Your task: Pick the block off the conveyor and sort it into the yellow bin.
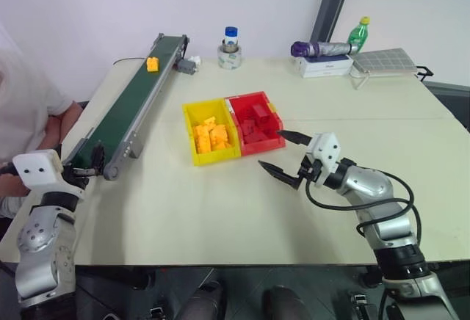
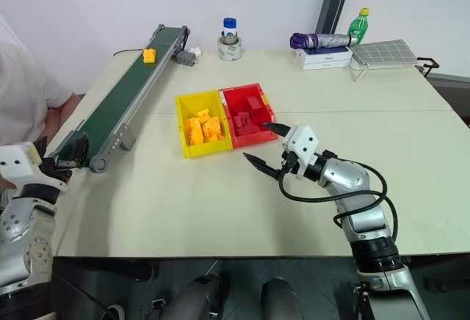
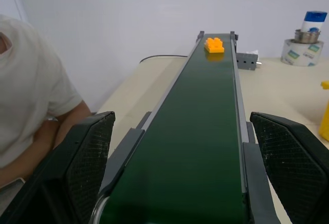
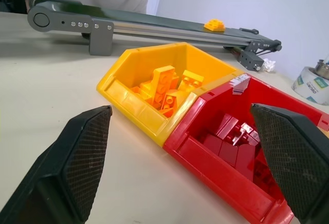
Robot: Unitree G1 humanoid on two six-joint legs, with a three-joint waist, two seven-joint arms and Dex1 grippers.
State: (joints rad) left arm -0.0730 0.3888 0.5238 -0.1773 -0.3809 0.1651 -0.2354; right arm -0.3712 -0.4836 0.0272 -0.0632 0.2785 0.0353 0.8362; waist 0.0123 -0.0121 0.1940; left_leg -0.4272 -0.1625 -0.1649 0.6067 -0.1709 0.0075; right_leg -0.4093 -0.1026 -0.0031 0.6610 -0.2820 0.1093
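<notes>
A yellow-orange studded block (image 1: 152, 64) rides at the far end of the dark green conveyor (image 1: 136, 103); the left wrist view also catches the block (image 3: 214, 44). My left gripper (image 1: 84, 170) is open at the belt's near end, its fingers (image 3: 85, 157) standing either side of the belt, far from the block. The yellow bin (image 1: 217, 156) holds several yellow bricks and is joined to a red bin (image 1: 263, 146) of dark red ones. My right gripper (image 1: 272, 149) hovers open and empty just in front of the red bin, pointing at both bins.
A person in a white shirt (image 1: 29, 107) sits at the table's left, beside the conveyor. At the back stand a tape roll with a jar (image 1: 230, 54), an umbrella on a box (image 1: 321, 48), a green bottle (image 1: 358, 32) and a grey rack (image 1: 385, 62).
</notes>
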